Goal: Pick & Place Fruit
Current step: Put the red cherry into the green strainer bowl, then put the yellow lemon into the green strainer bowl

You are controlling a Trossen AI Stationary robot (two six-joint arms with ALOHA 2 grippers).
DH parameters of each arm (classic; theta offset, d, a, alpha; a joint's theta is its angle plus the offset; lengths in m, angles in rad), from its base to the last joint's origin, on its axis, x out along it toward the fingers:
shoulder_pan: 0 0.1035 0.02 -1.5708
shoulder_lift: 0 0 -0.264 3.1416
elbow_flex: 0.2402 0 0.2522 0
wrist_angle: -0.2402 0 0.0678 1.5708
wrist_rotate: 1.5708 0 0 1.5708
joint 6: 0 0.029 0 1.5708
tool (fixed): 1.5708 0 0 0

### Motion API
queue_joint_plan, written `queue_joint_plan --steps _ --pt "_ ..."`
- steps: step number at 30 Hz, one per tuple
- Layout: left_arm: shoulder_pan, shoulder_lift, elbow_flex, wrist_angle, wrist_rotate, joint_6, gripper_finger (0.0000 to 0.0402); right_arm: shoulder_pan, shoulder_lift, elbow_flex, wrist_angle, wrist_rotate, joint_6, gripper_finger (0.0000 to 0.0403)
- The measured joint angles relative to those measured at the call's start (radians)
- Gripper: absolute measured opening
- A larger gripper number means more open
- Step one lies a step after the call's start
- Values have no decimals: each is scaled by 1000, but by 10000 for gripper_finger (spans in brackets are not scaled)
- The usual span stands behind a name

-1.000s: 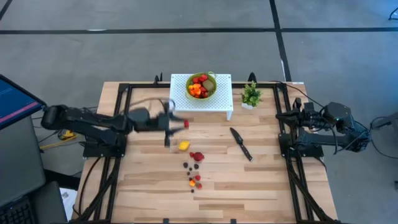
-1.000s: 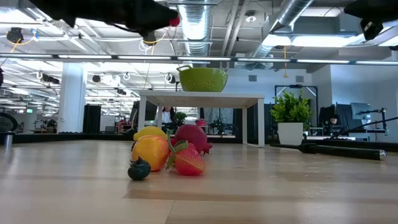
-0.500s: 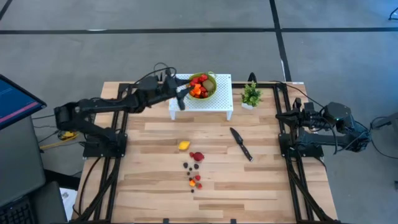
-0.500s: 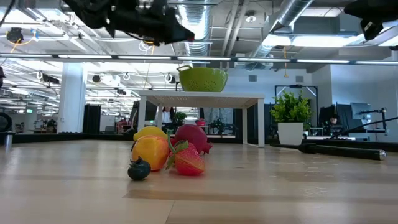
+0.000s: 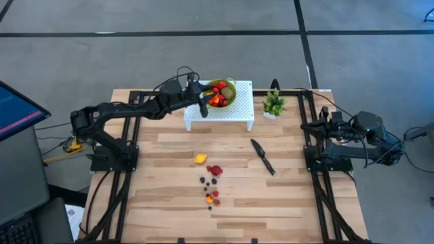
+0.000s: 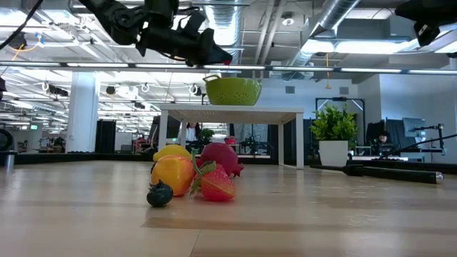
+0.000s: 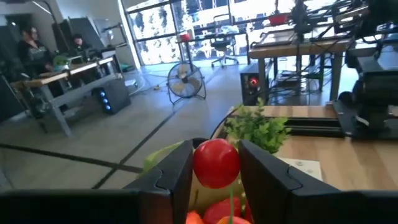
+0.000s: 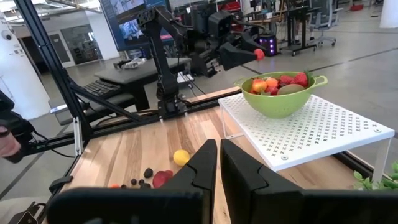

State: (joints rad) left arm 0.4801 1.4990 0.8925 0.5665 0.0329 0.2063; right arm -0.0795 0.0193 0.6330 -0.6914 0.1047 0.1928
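My left gripper (image 7: 215, 149) is shut on a small round red fruit (image 7: 216, 163) and hangs just above the left rim of the green bowl (image 5: 227, 95). The bowl holds several fruits and stands on a white perforated stand (image 5: 234, 112) at the table's far edge. More fruit lies on the table's middle: a yellow one (image 5: 200, 158), a red one (image 5: 215, 170) and several tiny berries (image 5: 211, 194). My right gripper (image 8: 219, 163) waits shut at the table's right edge with nothing between its fingers. My left gripper pinches the red fruit's two sides (image 7: 198, 167) between its two fingers, at their free ends (image 8: 247, 52). The fingers are level and reach in from the table's left. The fruit is lifted clear, over the bowl's left rim (image 8: 244, 86).
A black knife (image 5: 263, 157) lies right of the loose fruit. A small green potted plant (image 5: 274, 103) stands right of the stand. Black frame rails (image 5: 313, 163) run along both side edges. Bare wood lies at the table's front.
My left gripper has swung from above the table's left middle toward the far edge and the right, over to the bowl, turning as it went. It has stayed shut on the red fruit, which has come along clear of the table.
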Motion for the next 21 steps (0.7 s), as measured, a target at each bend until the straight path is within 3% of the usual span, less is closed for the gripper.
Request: queue_joint_plan --steps 7,12,21 --pt "-13 -10 0 12 2 41 168 0 0 0 0 0 0 17" --pt "-57 -112 0 13 9 40 195 0 0 0 0 0 0 17" --pt "-197 -342 -85 -15 8 -211 202 0 0 0 0 0 0 17"
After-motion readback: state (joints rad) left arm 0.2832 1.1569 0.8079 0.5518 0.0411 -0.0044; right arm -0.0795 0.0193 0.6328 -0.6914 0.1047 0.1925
